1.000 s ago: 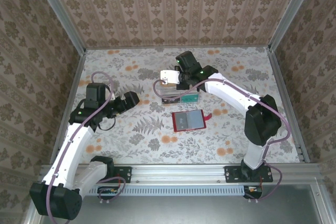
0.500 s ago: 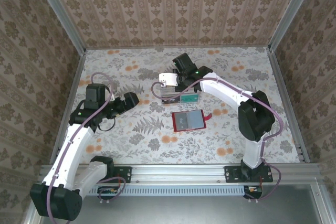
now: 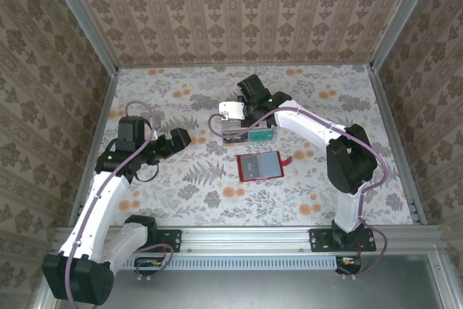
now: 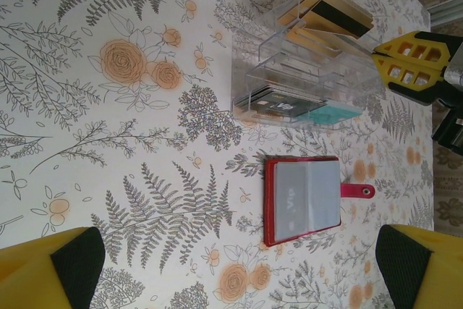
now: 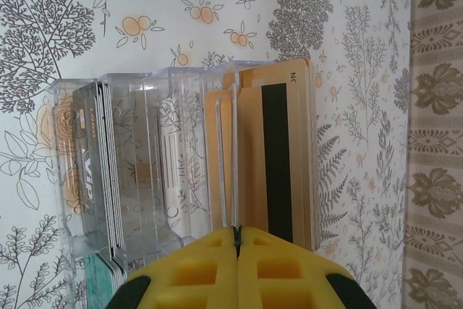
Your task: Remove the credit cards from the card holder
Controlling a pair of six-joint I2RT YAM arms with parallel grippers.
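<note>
Left end effector (image 3: 180, 137) hangs released, jaws wide, over the worktop (image 3: 181, 189), the card holder (image 3: 259, 166) lies open and flat mid-worktop, and just beyond it the right end effector (image 5: 237, 240) is clenched on a tan card (image 3: 232, 108) above the clear tray (image 4: 304, 77).

Bright, even, soft light all round, looks like it's from overhead. Shadows weak: faint smudges under arms on tabletop (image 3: 188, 193) in top view. Clear tray (image 5: 145, 142) catches white glints along edges. Right hand (image 5: 236, 240) up close, soft and fuzzy. Left hand (image 4: 239, 251) fingers (image 4: 43, 273) blurry in bottom corners, middle crisp. Top view coarser, walls lean outward toward edges.
</note>
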